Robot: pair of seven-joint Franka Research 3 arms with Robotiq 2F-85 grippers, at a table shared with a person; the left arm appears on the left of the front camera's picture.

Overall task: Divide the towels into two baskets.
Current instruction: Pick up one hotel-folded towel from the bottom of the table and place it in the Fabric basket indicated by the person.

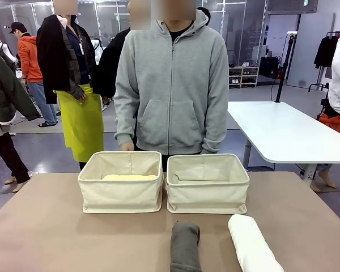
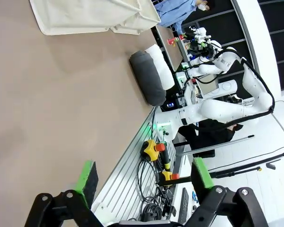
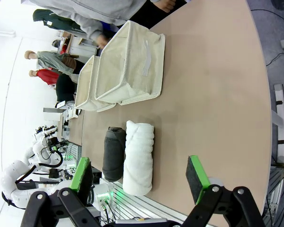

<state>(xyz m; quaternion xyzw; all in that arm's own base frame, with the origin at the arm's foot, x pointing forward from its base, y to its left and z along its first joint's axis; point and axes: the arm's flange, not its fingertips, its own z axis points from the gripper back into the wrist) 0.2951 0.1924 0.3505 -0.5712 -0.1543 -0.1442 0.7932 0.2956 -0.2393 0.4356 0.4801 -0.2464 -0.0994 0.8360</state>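
Two cream fabric baskets stand side by side mid-table, the left basket (image 1: 122, 195) and the right basket (image 1: 208, 198). A pale yellow towel (image 1: 130, 177) lies in the left one. What the right one holds I cannot make out. Near the front edge lie a dark grey towel (image 1: 185, 246) and, to its right, a white towel (image 1: 252, 243). My left gripper (image 2: 144, 177) hangs open above the table's near edge, well away from the grey towel (image 2: 146, 78). My right gripper (image 3: 138, 174) is open to the right of the white towel (image 3: 139, 158), holding nothing.
A person in a grey hoodie (image 1: 171, 85) stands at the far side right behind the baskets, hands by the far rims. Bare tan tabletop (image 1: 45, 226) lies left of the towels. A white table (image 1: 283, 130) stands off to the right.
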